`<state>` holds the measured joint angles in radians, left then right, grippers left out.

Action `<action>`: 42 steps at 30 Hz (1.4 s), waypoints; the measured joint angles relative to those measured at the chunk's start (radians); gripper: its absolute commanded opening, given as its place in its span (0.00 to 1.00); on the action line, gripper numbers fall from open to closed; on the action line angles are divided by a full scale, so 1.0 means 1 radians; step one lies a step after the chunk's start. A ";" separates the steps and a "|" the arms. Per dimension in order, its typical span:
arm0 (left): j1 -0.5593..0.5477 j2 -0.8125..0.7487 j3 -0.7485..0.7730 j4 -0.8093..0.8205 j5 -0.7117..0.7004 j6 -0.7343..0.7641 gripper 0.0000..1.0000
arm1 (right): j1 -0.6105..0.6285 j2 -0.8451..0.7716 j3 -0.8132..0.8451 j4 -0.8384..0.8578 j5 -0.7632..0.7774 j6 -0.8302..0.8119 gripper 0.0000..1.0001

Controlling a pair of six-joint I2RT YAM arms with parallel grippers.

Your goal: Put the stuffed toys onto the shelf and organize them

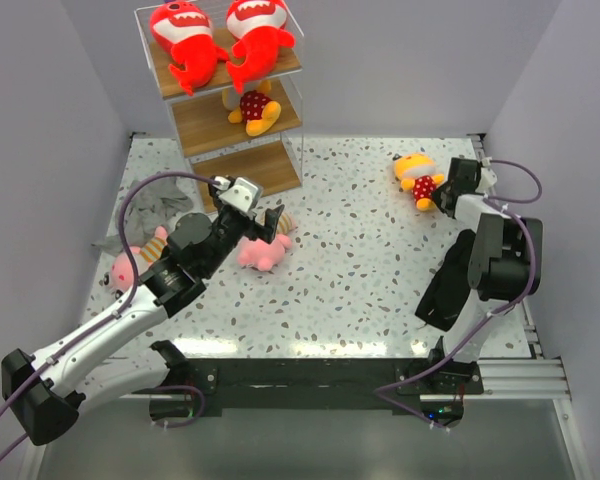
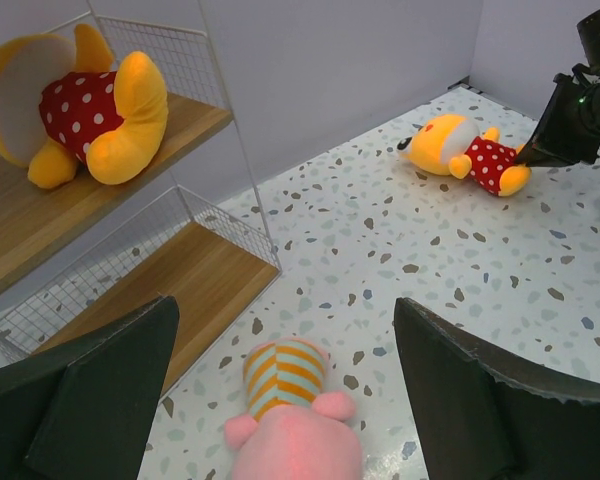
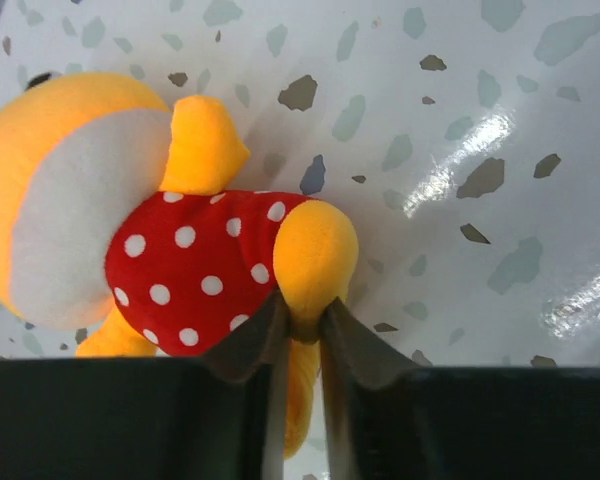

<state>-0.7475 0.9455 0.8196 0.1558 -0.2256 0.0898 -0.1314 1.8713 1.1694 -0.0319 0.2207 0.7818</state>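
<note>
Top overhead, far; left wrist low; right wrist close-up; all share tabletop polka-dot toy (image 1: 417, 178).

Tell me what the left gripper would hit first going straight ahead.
Likely the back wall or the shelf's edge; the pink plush toy with the striped cap lies below the open left gripper's path, though depth is unclear.

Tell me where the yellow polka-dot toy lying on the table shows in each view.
Top external: yellow polka-dot toy, far right of the table.
Left wrist: the toy, upper right.
Right wrist: the toy fills the left half.
Shared landmark: the right gripper pinching its leg.
</note>
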 measured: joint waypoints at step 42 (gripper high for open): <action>-0.001 0.167 0.293 -0.456 0.194 -0.107 0.79 | 0.897 -0.952 -0.619 -0.312 0.214 0.625 0.57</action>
<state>-0.7486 1.1122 1.1122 -0.3004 -0.0319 -0.0174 0.7658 0.9192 0.5503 -0.3435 0.4347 1.4071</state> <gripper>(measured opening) 0.853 0.518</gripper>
